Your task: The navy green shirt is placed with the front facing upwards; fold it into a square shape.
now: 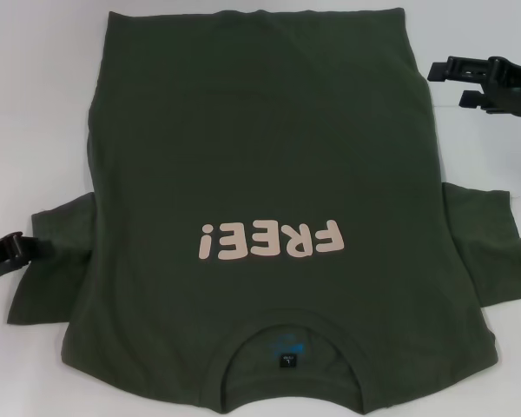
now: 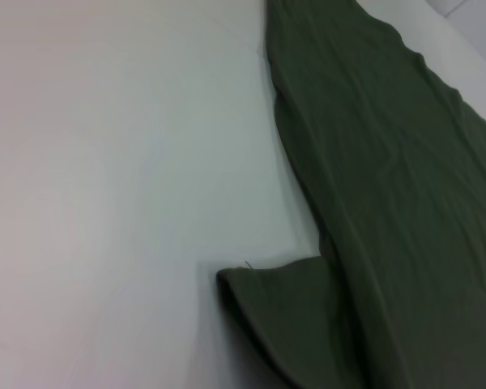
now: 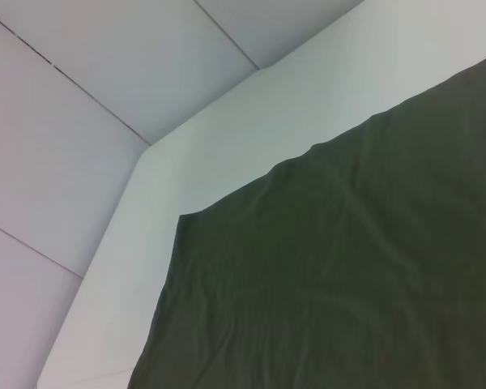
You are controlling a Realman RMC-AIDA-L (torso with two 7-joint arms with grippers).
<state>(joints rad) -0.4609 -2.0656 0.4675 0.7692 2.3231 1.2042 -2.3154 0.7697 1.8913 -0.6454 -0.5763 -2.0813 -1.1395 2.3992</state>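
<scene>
The navy green shirt (image 1: 260,156) lies flat on the white table, front up, with the pink "FREE!" lettering (image 1: 269,239) showing. Its collar and neck label (image 1: 286,354) are nearest me and the hem is at the far side. Both short sleeves stick out to the sides. My left gripper (image 1: 13,250) is low at the tip of the left sleeve (image 1: 56,230). My right gripper (image 1: 451,84) is open and empty, just off the shirt's far right hem corner. The left wrist view shows the sleeve (image 2: 292,316) and the side edge; the right wrist view shows a hem corner (image 3: 348,267).
The white table (image 1: 35,104) surrounds the shirt on the left, right and far sides. In the right wrist view the table's rounded corner (image 3: 146,162) meets a grey tiled floor (image 3: 81,65).
</scene>
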